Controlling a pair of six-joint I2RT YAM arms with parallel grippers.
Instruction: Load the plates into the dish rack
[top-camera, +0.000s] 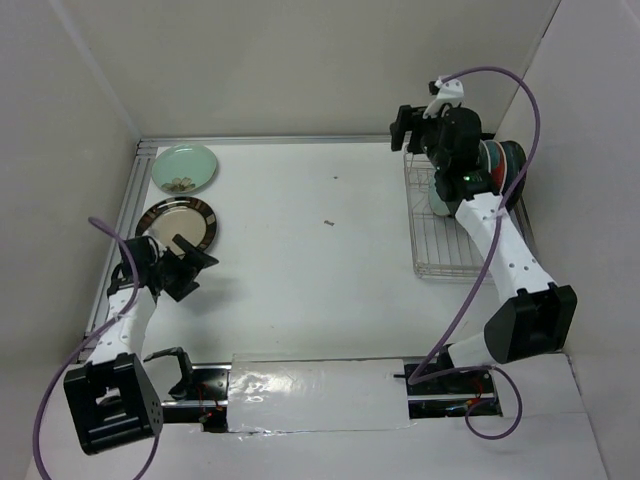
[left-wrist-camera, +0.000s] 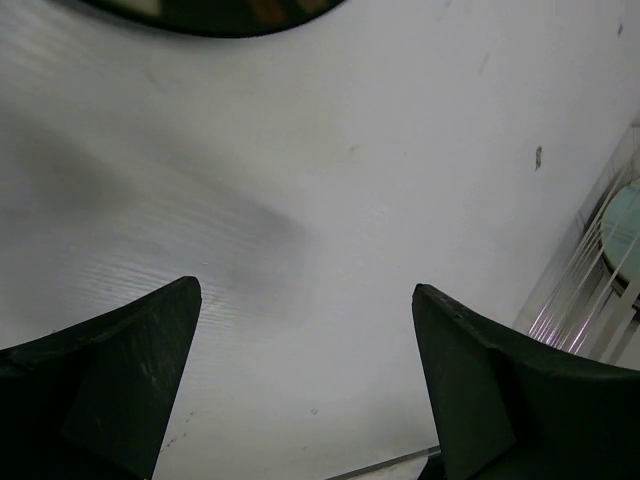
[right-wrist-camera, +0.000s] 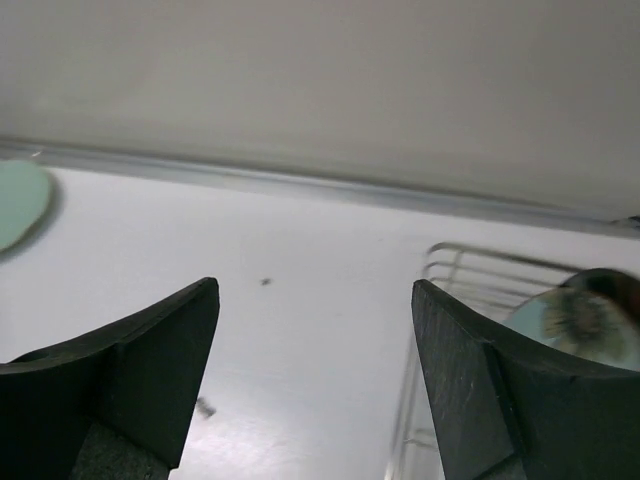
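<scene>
A mint green plate (top-camera: 185, 168) and a cream plate with a dark striped rim (top-camera: 178, 224) lie flat at the far left of the table. The silver wire dish rack (top-camera: 440, 240) stands at the right. Several plates (top-camera: 505, 165) stand upright in its far end, partly hidden by the right arm. My left gripper (top-camera: 192, 266) is open and empty, just in front of the striped plate, whose rim (left-wrist-camera: 210, 12) shows in the left wrist view. My right gripper (top-camera: 408, 128) is open and empty above the rack's far left corner. The right wrist view shows the rack (right-wrist-camera: 480, 268) and a plate (right-wrist-camera: 585, 320) in it.
White walls close the table at the back and both sides. A metal rail (top-camera: 270, 140) runs along the back edge. A small dark speck (top-camera: 328, 222) lies mid-table. The near half of the rack holds no plates.
</scene>
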